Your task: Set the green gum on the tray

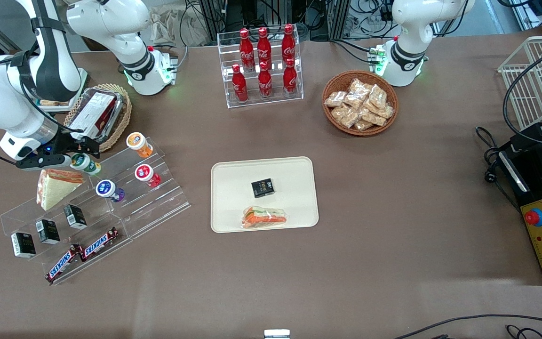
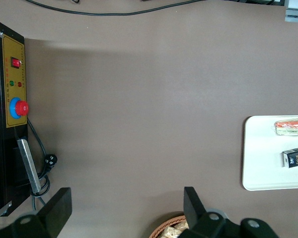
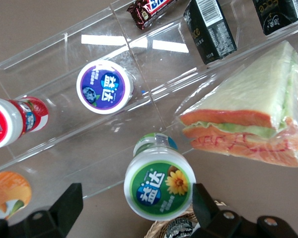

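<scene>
The green gum (image 1: pixel 85 163), a small green bottle with a white lid, stands on the top step of a clear acrylic stand (image 1: pixel 158 207) at the working arm's end of the table. In the right wrist view the gum (image 3: pixel 159 191) sits between my fingers. One finger (image 3: pixel 206 206) is at the lid's edge; the other finger (image 3: pixel 64 206) stands well apart from it. My gripper (image 1: pixel 71 153) (image 3: pixel 134 208) is open around the gum. The cream tray (image 1: pixel 233 221) lies mid-table and holds a black box (image 1: pixel 262 187) and a wrapped sandwich (image 1: pixel 265 218). The tray's edge also shows in the left wrist view (image 2: pixel 260 158).
On the stand are an orange bottle (image 1: pixel 139 144), a red bottle (image 1: pixel 147 175), a blue bottle (image 1: pixel 109 189), a wrapped sandwich (image 1: pixel 57 186), black boxes and Snickers bars. A wicker basket (image 1: pixel 123 110) sits close by the gripper. A cola rack (image 1: pixel 264 66) and snack basket (image 1: pixel 360 102) stand farther back.
</scene>
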Motion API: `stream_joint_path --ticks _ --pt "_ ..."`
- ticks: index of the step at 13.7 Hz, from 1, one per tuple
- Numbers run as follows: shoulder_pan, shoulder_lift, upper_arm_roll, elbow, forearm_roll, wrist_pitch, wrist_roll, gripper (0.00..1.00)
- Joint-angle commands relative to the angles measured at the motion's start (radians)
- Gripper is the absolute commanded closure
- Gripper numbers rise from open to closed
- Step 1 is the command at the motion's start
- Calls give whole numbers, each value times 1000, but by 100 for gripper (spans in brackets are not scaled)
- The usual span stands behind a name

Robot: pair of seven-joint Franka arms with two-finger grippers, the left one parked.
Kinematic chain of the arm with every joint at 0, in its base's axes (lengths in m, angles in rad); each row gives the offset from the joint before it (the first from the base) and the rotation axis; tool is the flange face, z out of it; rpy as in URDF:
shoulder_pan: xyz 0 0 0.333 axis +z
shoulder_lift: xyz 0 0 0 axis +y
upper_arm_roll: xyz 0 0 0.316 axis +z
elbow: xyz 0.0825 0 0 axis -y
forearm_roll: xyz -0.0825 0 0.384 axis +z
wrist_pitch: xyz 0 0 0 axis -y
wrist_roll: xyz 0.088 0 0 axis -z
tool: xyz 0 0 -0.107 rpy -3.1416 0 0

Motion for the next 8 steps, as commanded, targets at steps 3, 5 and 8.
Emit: stream_joint_path --ticks 3,5,8 --pt "0 13 -18 -19 21 32 -14 42" --pt "0 14 -18 -19 21 31 -14 42" --pt "1 14 -18 -18 21 31 -14 55"
